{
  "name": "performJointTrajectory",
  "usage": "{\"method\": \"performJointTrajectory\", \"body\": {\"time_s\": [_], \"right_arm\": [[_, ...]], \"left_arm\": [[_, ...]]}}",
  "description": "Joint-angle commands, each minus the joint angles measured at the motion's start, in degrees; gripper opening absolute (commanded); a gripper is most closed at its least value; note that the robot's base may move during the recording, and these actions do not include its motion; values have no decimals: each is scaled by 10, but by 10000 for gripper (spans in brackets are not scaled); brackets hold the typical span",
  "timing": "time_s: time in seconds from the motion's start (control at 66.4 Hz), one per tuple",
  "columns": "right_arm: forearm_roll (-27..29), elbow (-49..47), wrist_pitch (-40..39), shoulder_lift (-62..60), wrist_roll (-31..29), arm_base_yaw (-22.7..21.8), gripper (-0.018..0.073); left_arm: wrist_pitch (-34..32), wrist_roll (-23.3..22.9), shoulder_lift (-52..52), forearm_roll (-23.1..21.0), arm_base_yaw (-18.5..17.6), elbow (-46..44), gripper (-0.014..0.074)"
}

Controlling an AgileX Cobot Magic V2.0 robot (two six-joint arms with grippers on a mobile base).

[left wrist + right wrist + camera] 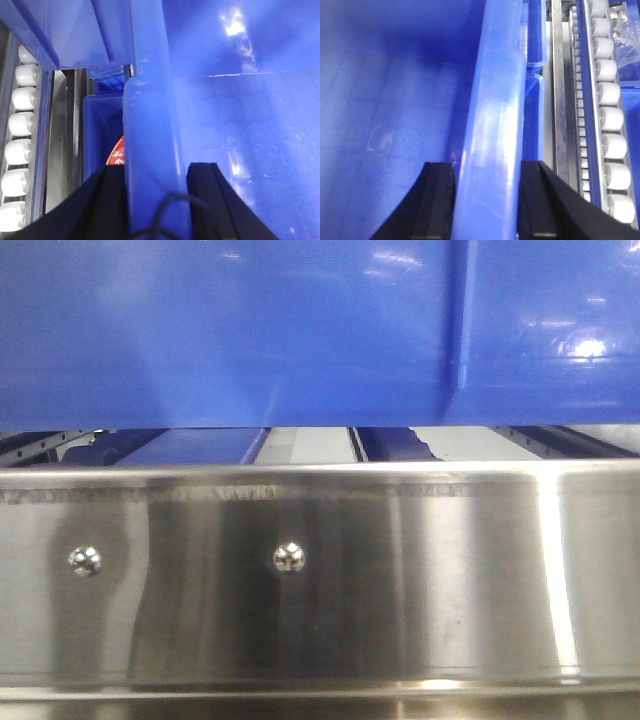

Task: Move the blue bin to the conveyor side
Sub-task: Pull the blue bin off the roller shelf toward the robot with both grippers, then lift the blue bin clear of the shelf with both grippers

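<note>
Only wrist views show left pincer [157, 170] and right pincer [485, 167] clamping the blue bin [300, 330].

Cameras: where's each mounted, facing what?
Front: low, facing the steel rail, bin wall above; no robot visible.
Left wrist: looks along the left gripper clamping the bin rim; rollers at left.
Right wrist: same over the right gripper on the rim; rollers at right.
Shared: all see the bin; both wrists see rollers.

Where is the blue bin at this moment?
The blue bin fills the top of the front view, above the steel rail; the left end effector and right end effector each clamp its rim beside white rollers.
</note>
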Motion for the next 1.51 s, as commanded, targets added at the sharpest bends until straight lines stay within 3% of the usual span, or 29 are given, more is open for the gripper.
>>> {"method": "performJointTrajectory", "body": {"time_s": [0.0, 0.587, 0.933, 1.49], "right_arm": [[-2, -2, -9, -32, -6, 0, -79], [-4, -2, -114, -193, -16, 0, -79], [-5, -2, -118, -207, -33, 0, -79], [-5, -2, -120, -207, -33, 0, -79]], "left_arm": [[-10, 1, -35, 6, 2, -3, 1], [-76, 1, -232, -27, 2, 0, 1], [-76, 1, -247, -34, 2, 47, 1], [-84, 1, -247, -32, 2, 47, 1]]}}
